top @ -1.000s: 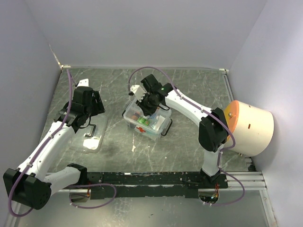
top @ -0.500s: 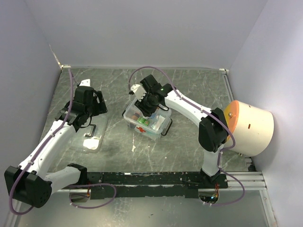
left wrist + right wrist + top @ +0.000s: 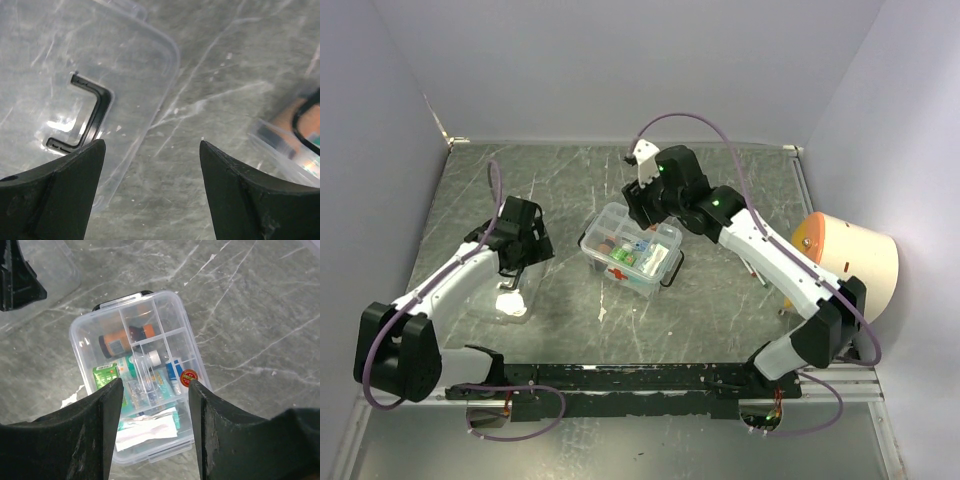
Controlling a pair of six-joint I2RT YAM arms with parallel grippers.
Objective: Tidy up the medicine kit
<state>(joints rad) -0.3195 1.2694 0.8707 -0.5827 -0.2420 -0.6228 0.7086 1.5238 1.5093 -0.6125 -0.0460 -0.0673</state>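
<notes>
The one medicine kit (image 3: 631,250) sat in the middle of the table (image 3: 720,295). Its long axis slanted from far left to near right, and its red-cross face was turned toward the arm bases. It lay below my right gripper (image 3: 154,390), framed between the parted, empty jaws, apart from them. Off to its left, my left gripper (image 3: 151,147) hung spread wide, holding nothing, over the edge of the single clear lid (image 3: 60,65) with its one black handle (image 3: 92,112).
</notes>
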